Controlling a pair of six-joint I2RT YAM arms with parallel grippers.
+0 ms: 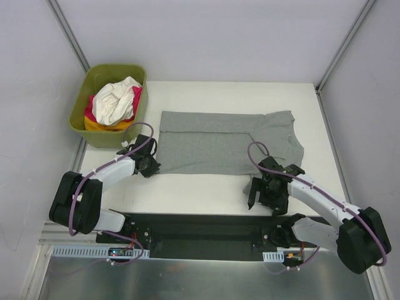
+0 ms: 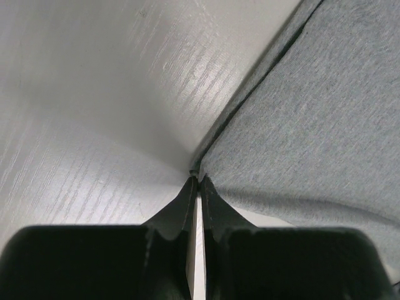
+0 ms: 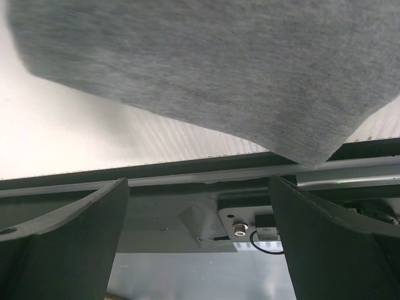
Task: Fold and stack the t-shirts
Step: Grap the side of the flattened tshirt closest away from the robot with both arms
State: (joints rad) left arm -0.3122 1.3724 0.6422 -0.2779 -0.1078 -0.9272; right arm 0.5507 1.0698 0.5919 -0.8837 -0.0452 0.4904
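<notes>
A heather grey t-shirt [image 1: 219,144] lies spread on the white table, its far edge folded over toward the middle. My left gripper [image 1: 152,165] sits at the shirt's near left corner. In the left wrist view that gripper [image 2: 198,179] is shut, with the corner of the grey t-shirt [image 2: 312,125] pinched at its tips. My right gripper [image 1: 262,201] hovers by the near right sleeve, above the table's front edge. In the right wrist view it [image 3: 199,187] stands wide open with nothing between its fingers, and the grey t-shirt [image 3: 212,69] lies beyond the tips. White [image 1: 115,100], pink [image 1: 136,100] and orange-yellow [image 1: 94,125] t-shirts sit bunched in the tub.
An olive-green plastic tub [image 1: 81,103] stands at the table's far left corner. White walls enclose the table on three sides. A black mounting rail [image 1: 200,228] runs along the near edge between the two arm bases.
</notes>
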